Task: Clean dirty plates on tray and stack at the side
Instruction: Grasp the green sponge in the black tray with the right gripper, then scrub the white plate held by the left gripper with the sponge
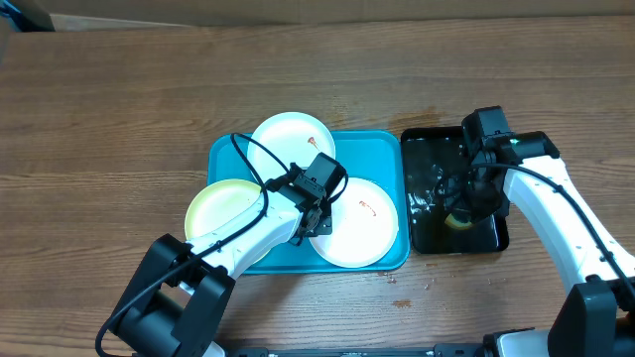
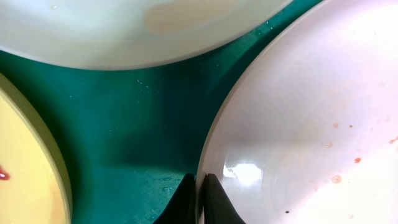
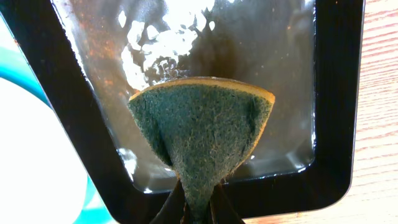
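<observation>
L gripper (image 2: 200, 183) pinches white plate (image 2: 298, 106) rim.

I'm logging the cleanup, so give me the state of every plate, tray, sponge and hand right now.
blue tray: holding all three plates.
black tray: holding murky water.
far white plate: dirty, on blue tray.
near white plate: dirty, rim pinched.
yellow-green plate: dirty, overhanging the tray's left edge.
sponge: squeezed, over black tray.
left hand: shut on near white plate.
right hand: shut on sponge.
</observation>
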Robot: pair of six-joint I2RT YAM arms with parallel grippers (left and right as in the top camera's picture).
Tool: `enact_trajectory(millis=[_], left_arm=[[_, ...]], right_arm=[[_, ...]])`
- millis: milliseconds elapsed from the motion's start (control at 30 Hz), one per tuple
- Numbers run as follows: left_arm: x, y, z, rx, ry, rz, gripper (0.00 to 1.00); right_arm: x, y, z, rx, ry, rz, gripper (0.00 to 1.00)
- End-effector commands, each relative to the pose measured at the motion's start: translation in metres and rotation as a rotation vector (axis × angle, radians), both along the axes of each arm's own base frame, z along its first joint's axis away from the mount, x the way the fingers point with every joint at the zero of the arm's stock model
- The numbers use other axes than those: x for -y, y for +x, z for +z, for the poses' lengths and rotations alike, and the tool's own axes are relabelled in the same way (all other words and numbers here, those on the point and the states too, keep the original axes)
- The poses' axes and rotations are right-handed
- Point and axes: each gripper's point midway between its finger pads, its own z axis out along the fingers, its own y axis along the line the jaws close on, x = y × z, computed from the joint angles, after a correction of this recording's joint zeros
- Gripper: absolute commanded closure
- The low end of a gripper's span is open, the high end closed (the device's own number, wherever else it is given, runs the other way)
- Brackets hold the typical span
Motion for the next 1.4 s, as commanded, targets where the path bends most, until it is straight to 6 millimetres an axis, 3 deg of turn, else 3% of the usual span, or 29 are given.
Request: enact_trajectory(millis=[0, 300, 367, 500, 600, 733, 1000, 1200, 1367], left_arm=[[-0.005, -0.001, -0.005, -0.010, 0.019, 0.008, 0.96], [-0.004, -0.002, -0.005, -0.014, 0.012, 0.006, 0.96], [-0.003, -0.002, -0.005, -0.012, 0.010, 0.006, 0.96], [-0.001, -0.002, -0.005, -0.015, -0.001, 0.005, 0.96], [-0.001, -0.001, -0.005, -0.013, -0.002, 0.005, 0.96], [-0.001, -0.001, -0.005, -0.012, -0.003, 0.004, 0.96], [0.000, -0.002, -0.005, -0.017, -0.004, -0.017, 0.96], [0.001, -0.002, -0.005, -0.017, -0.005, -0.017, 0.96], [0.002, -0.003, -0.005, -0.021, -0.011, -0.018, 0.96]], right_arm=[[-0.004, 0.010, 0.012, 0.040, 0.013, 0.002, 0.96], [-0.017, 0.010, 0.015, 0.038, 0.087, 0.009, 0.96], [-0.031, 0.010, 0.017, 0.035, 0.167, 0.015, 0.96], [-0.076, 0.006, 0.031, 0.026, 0.420, 0.082, 0.96], [-0.097, 0.007, 0.034, 0.049, 0.453, 0.152, 0.96], [-0.122, 0.008, 0.030, 0.104, 0.383, 0.262, 0.96], [-0.126, 0.020, 0.001, 0.261, 0.059, 0.408, 0.96], [-0.147, 0.016, -0.024, 0.347, 0.052, 0.577, 0.96], [-0.135, 0.029, -0.034, 0.430, -0.051, 0.561, 0.96]])
